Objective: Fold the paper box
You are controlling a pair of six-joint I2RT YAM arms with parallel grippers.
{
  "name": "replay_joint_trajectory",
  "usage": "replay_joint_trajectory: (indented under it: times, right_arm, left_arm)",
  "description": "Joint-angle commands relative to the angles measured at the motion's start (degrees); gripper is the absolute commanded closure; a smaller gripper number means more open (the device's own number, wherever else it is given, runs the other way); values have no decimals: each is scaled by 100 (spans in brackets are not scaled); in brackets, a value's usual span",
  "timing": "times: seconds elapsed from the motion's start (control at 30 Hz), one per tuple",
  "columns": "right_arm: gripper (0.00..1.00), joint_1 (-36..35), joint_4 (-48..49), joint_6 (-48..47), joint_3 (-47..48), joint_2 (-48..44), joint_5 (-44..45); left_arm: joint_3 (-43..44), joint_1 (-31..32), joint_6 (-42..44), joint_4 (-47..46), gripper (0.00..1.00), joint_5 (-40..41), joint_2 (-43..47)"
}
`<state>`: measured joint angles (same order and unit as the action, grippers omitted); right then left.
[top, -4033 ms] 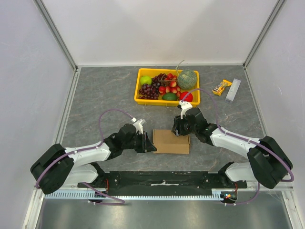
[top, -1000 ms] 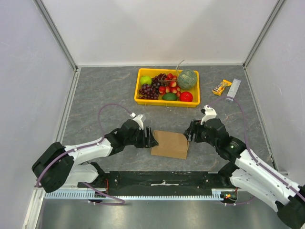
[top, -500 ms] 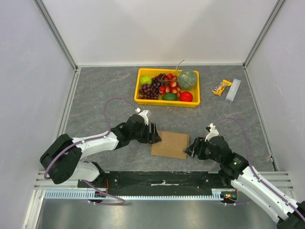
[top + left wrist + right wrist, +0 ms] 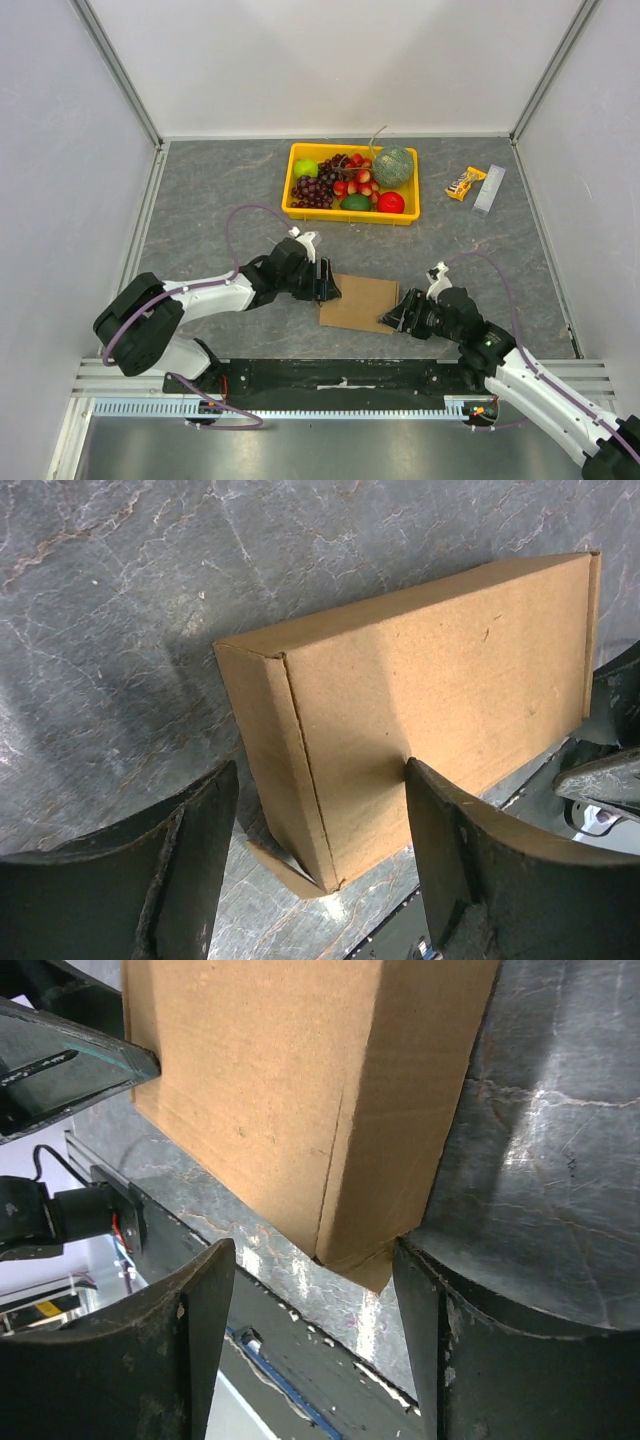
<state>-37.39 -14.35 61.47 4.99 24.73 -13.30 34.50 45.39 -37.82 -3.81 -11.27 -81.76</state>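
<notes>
The paper box (image 4: 358,303) lies flat and closed on the grey table, plain brown cardboard. My left gripper (image 4: 328,285) is open at its left end. In the left wrist view the box (image 4: 420,690) has one corner between my left gripper's (image 4: 318,770) fingers, and the right finger lies over its top face. A small flap tip (image 4: 275,865) pokes out under that corner. My right gripper (image 4: 392,318) is open at the near right corner. In the right wrist view this corner of the box (image 4: 270,1080) sits between the fingers of my right gripper (image 4: 312,1248), with a flap tip (image 4: 375,1270) showing below.
A yellow tray (image 4: 300,212) full of fruit stands behind the box. A snack bar (image 4: 465,183) and a pale stick-shaped pack (image 4: 490,189) lie at the back right. The black base rail (image 4: 340,378) runs close to the box's near edge. White walls enclose the table.
My right arm has pulled back toward the near edge, taking its gripper from the box's far right edge to its near right corner. My left gripper crept toward the back along the left end.
</notes>
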Motion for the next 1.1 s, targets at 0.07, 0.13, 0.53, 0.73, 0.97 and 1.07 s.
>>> replay_joint_trajectory:
  times: [0.07,0.13,0.53,0.73,0.97,1.07]
  right_arm:
    - [31,-14,-15,602,-148,-205,-331]
    - [33,-14,-50,725,-174,-232,-375]
    - [41,-14,-358,937,28,-21,-410]
    - [46,-14,-367,1139,89,-30,-524]
    - [52,-14,-376,1358,81,-47,-647]
    - [57,-6,-393,1429,63,-47,-674]
  left_arm:
    - [4,23,196,-67,27,-7,-68]
    - [-14,5,188,-67,27,2,-60]
    - [-154,14,100,-181,28,2,-104]
    - [-207,23,91,-251,29,19,-174]
    - [-260,67,38,-348,30,19,-271]
    - [-286,84,30,-357,30,28,-271]
